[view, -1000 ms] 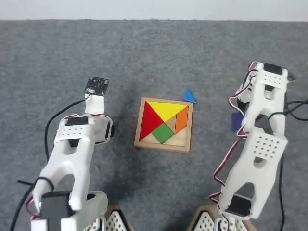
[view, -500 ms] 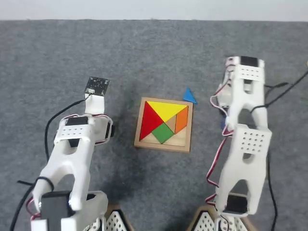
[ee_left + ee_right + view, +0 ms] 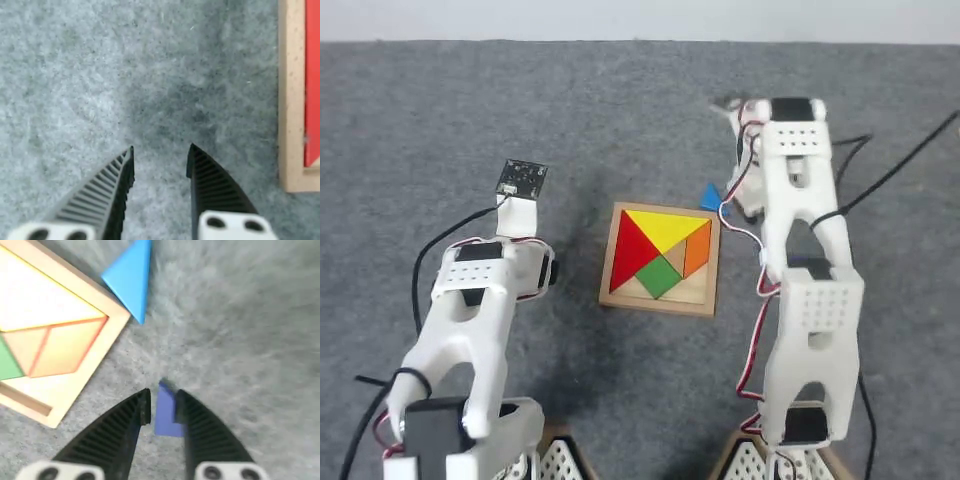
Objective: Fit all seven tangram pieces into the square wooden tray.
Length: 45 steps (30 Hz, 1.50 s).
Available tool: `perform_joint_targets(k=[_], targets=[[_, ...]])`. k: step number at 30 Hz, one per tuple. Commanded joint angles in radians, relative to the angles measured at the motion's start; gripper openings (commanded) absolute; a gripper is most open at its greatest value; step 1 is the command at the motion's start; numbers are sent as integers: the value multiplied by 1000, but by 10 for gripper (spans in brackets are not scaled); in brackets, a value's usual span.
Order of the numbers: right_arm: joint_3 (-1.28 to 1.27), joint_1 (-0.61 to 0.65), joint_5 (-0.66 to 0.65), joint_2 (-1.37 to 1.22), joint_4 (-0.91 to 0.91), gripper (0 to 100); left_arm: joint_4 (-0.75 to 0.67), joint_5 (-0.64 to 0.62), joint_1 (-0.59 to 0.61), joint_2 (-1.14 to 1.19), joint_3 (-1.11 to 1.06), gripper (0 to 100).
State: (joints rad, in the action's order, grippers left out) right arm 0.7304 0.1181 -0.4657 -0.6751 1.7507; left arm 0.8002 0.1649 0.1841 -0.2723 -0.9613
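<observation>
Right claw: I am pinching the dark blue piece between the fingers, which are standing nearly closed, one on each side of it. I cannot tell whether the piece is hanging clear of the grey mat or resting on it. The fingers are also hiding part of its outline.

Just ahead of the fingertips the light blue triangle is lying loose on the mat. One tip is sitting just beside a corner of the tray; touching or not, unclear. The tray itself is lying ahead of this claw, toward my left arm.

Left claw: I am holding it open with nothing between the fingers, above the mat. The tray's edge is lying on the side facing my right arm, near but apart.

Progress, judged from overhead: the red triangle, yellow triangle, orange piece and green square are sitting flat inside the tray. A pale triangle appears to be sitting between green and orange. That is making five of seven. Bare wood is showing along the tray's side nearest my bases.

Remaining: seat the dark blue piece, then the light blue triangle. I am judging the task well past half.
</observation>
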Motion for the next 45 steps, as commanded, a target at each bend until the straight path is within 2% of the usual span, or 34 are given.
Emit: perform_joint_targets(k=[1,5,9,12,14,20,28,45], targets=[[-103,5,-60,216,41,157,-18,9,8,-3,36,164],[-454,-7,-227,374,-54,151,-18,8,8,-3,36,164],[-891,-70,-362,559,-332,141,-18,8,8,-3,36,164],[-1149,-94,-408,668,-542,143,-18,8,8,-3,36,164],[-1217,-97,-413,687,-595,145,-18,8,8,-3,36,164],[-1155,-101,-443,562,-608,151,-20,8,8,-3,30,164],[-951,-183,-448,334,-598,269,-21,9,8,-3,27,164],[-842,-160,-480,239,-550,267,-20,9,8,-3,27,164]])
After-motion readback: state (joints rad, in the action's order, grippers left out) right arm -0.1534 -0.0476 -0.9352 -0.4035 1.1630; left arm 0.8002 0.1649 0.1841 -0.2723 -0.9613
